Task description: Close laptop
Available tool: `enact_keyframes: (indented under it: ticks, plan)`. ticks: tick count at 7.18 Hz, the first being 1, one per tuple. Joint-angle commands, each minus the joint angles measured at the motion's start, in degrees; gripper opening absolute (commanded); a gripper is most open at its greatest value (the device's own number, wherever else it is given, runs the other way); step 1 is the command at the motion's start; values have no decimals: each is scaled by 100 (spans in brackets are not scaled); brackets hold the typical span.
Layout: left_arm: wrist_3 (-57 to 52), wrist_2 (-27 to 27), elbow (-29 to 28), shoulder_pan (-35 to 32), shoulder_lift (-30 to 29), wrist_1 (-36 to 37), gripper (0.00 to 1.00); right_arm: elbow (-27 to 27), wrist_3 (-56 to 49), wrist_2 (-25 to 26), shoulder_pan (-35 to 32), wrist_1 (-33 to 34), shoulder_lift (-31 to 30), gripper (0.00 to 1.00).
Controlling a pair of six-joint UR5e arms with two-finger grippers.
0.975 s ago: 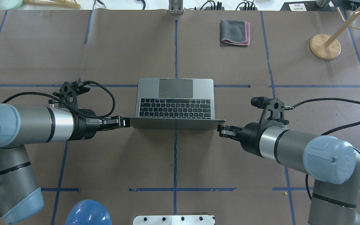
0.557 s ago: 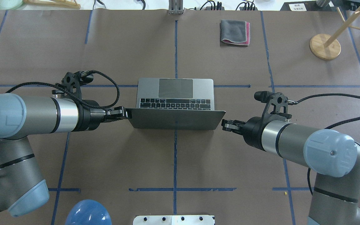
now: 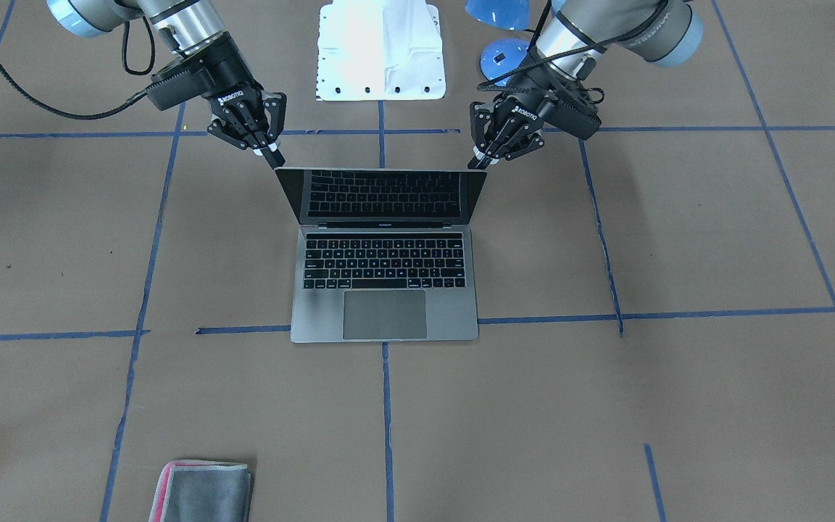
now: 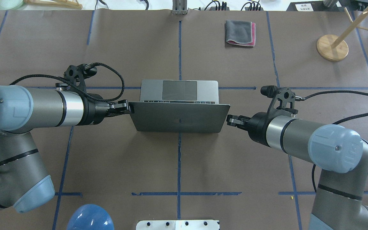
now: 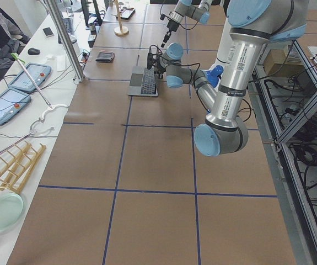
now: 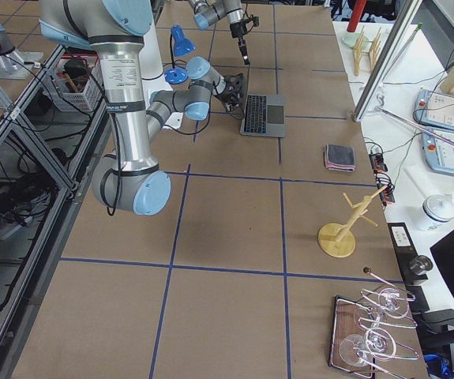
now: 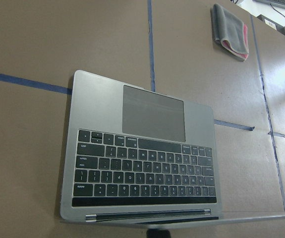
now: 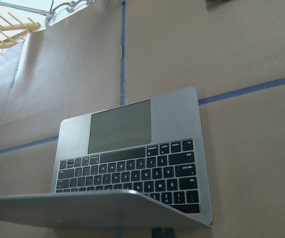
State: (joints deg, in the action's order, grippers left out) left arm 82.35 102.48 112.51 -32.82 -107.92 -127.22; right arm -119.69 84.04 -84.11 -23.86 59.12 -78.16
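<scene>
The laptop is sitting open at the middle of the bench, with its hinge toward the robot's edge and its trackpad toward the far edge. Its lid is standing about upright and not yet flat.

The left gripper is sitting at one top corner of the lid and the right gripper at the other. Both have their jaws drawn together to a point. Whether the tips are nipping the thin edge or only leaning on its back is hard to make out from here.

The closing is looking roughly half done. To do it well, both arms should be lowering evenly, so the lid is not twisting on its hinge. They should also be following the lid's arc rather than pushing straight ahead, which could be sliding the base toward the far edge. The last stretch is calling for a slow, light touch and tips kept clear of the closing gap.

No container is taking part here. A folded cloth is lying flat near the far edge, well apart.
</scene>
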Motion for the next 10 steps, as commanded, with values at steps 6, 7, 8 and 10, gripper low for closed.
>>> enact_keyframes:
  ticks: [6,7,8,10]
  plan:
    - [-26,0,-860,-164,-536,22,0,963,104,-18,-540,372,986,5]
    - [-44,-9,-1019,-172,-624,22,0,1226,104,-18,-611,364,1179,5]
    - [-53,-9,-1177,-172,-703,22,0,1490,96,-18,-664,364,1328,5]
    - [-70,-18,-1572,-190,-879,13,0,1947,95,-18,-726,364,1584,5]
